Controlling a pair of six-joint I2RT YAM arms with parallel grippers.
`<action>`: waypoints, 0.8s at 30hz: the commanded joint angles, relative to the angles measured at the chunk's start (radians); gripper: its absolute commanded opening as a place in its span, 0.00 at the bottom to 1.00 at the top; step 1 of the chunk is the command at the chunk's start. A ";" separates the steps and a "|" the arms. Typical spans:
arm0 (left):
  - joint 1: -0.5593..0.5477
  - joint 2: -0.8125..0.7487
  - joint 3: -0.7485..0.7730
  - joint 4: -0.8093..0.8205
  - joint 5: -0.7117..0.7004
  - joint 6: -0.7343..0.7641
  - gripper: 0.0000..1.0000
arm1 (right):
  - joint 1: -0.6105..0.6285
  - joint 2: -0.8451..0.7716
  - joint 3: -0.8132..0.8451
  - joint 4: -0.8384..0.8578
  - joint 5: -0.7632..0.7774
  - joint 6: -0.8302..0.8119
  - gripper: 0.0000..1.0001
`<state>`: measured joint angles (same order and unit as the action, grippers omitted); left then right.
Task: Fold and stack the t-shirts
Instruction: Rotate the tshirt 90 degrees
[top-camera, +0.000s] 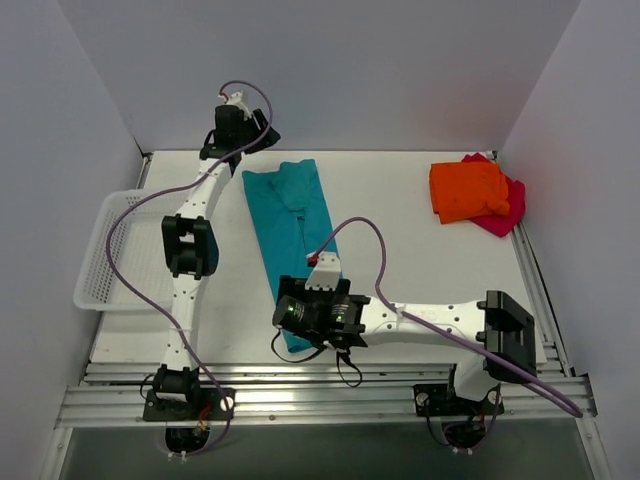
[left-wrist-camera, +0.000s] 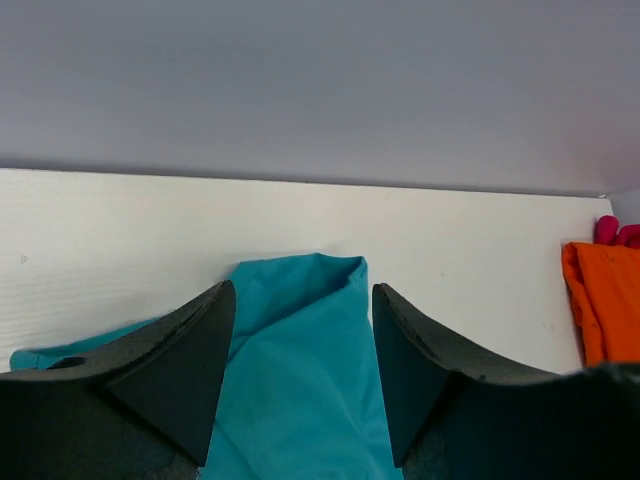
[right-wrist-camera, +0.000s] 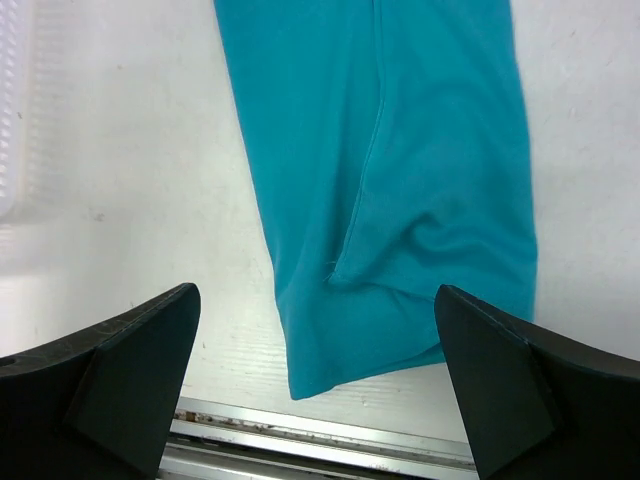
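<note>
Teal-blue t-shirt (top-camera: 295, 220), white table (top-camera: 430, 250), grey walls (top-camera: 350, 70)

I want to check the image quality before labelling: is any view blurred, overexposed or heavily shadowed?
Top external: even, soft light, the teal shirt sharp, only faint shadows. Left wrist: the shirt is clear, the near fingers dark and slightly soft. Right wrist: the white table is washed out, so the basket at left almost vanishes.
</note>
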<state>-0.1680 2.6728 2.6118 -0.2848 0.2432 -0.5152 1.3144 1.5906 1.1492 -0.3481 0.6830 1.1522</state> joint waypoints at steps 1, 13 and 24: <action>0.005 -0.230 -0.128 0.010 -0.010 0.012 0.65 | -0.001 -0.046 0.041 -0.134 0.176 -0.012 1.00; -0.260 -0.941 -1.405 0.226 -0.281 -0.144 0.58 | -0.313 -0.243 -0.255 0.296 0.029 -0.422 1.00; -0.475 -1.021 -1.783 0.345 -0.452 -0.338 0.55 | -0.388 -0.326 -0.298 0.265 0.013 -0.471 1.00</action>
<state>-0.6621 1.6695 0.8524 -0.0238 -0.1032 -0.7914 0.9405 1.3132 0.8738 -0.1078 0.6914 0.7155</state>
